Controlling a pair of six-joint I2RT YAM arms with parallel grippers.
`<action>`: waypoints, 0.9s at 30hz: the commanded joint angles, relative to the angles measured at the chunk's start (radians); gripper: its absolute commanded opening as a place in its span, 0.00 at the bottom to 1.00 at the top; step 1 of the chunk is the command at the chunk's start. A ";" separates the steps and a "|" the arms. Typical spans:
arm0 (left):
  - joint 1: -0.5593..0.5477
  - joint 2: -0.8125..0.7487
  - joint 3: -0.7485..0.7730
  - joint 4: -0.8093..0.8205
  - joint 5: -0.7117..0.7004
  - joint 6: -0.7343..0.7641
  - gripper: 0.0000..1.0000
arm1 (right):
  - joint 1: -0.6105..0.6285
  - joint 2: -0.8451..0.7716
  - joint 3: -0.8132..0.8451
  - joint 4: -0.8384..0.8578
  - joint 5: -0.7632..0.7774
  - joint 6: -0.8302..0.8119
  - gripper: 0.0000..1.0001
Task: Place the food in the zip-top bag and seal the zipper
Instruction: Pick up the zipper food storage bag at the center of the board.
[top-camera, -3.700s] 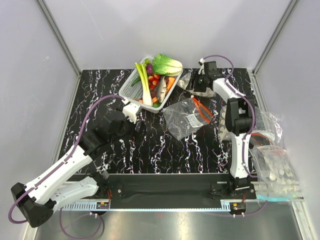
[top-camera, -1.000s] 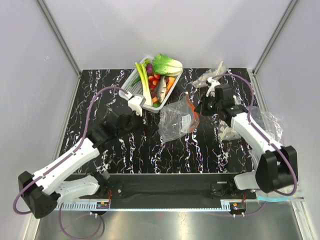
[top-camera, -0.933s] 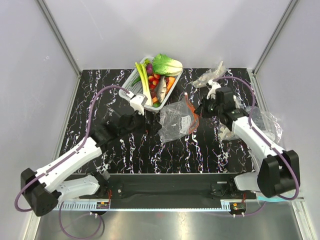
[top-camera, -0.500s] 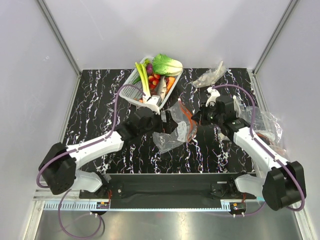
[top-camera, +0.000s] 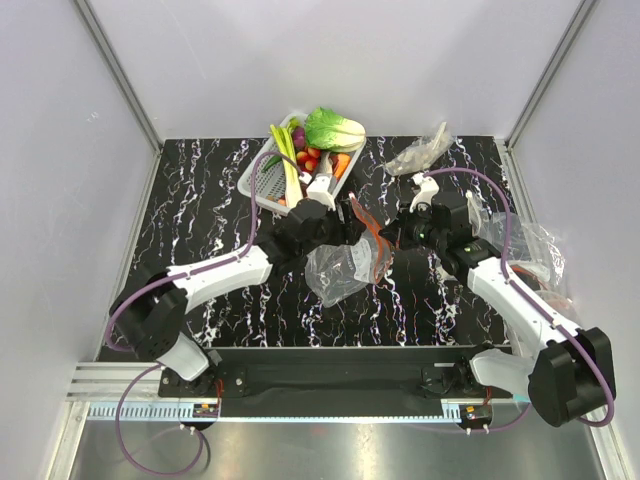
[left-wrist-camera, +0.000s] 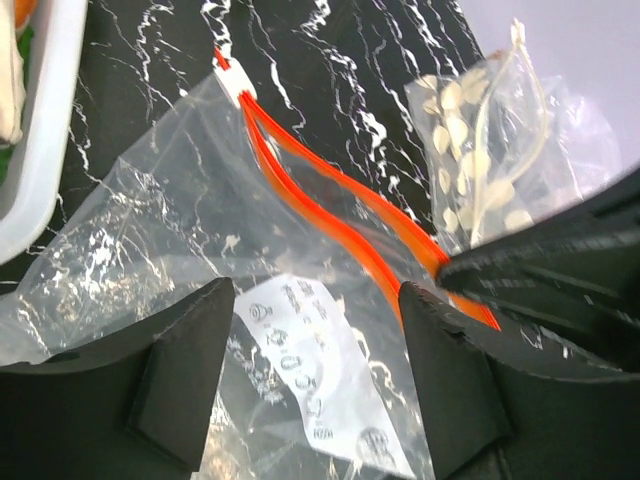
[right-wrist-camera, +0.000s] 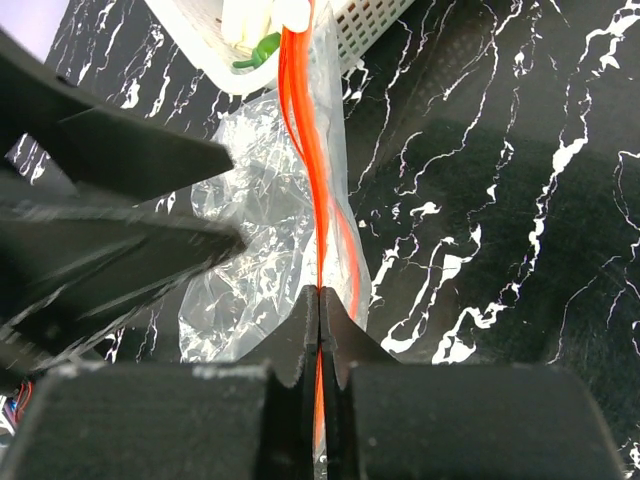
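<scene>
Right wrist view: we are pinching the zipper (right-wrist-camera: 313, 170) in the right end effector (right-wrist-camera: 320, 300), holding the bag (left-wrist-camera: 130, 230) over the desk (top-camera: 200, 200); the left end effector (left-wrist-camera: 315, 295) is beside its mouth, jaws wide; we are opening the bag, food (top-camera: 288, 165) lying in the basket (top-camera: 262, 180); next, likely, gripping the opposite lip.

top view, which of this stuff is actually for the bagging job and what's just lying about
For the job: clear plastic zip-top bag with white label; its red-orange zipper strip; long white-and-green toy leek in the white plastic basket.
Lying about: leafy green toy cabbage; crumpled clear plastic bag; clear bags at the right edge.
</scene>
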 joint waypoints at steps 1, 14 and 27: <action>-0.002 0.028 0.066 0.061 -0.080 -0.019 0.68 | 0.014 -0.035 -0.006 0.053 -0.004 -0.004 0.00; 0.021 0.129 0.184 0.029 -0.124 -0.022 0.61 | 0.024 -0.059 -0.004 0.052 -0.021 -0.024 0.00; 0.035 0.166 0.199 0.010 -0.115 0.001 0.50 | 0.039 -0.075 0.002 0.049 -0.015 -0.027 0.00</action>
